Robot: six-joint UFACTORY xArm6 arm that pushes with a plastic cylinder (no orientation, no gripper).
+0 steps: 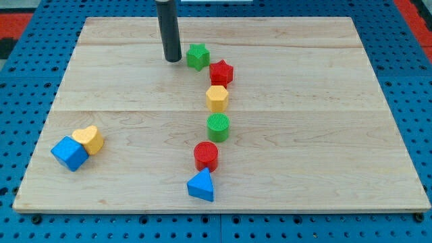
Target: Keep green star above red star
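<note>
Rod comes straight down from the view's top, dark and upright, and my tip [172,60] rests on the worktop [324,121]. There is no hand here to spread or pinch, only this plain rod end, and it holds nothing.

Just beside my tip, toward the view's right, sits the green star [198,57]. A thin gap seems to lie between them, though I cannot tell for sure. The red star [221,72] is a bit farther from my tip, to the right and lower down, touching the green star or almost so. So the green star lies above the red star.

Going on down and away from my tip, the blocks make a curvy line: a yellow hexagon [217,98], then a green cylinder [218,127], then a red cylinder [206,156], then a blue triangle [201,185] near the view's bottom.

Far from my tip, low on the view's left, a yellow heart [89,139] and a blue cube [69,153] sit touching.
</note>
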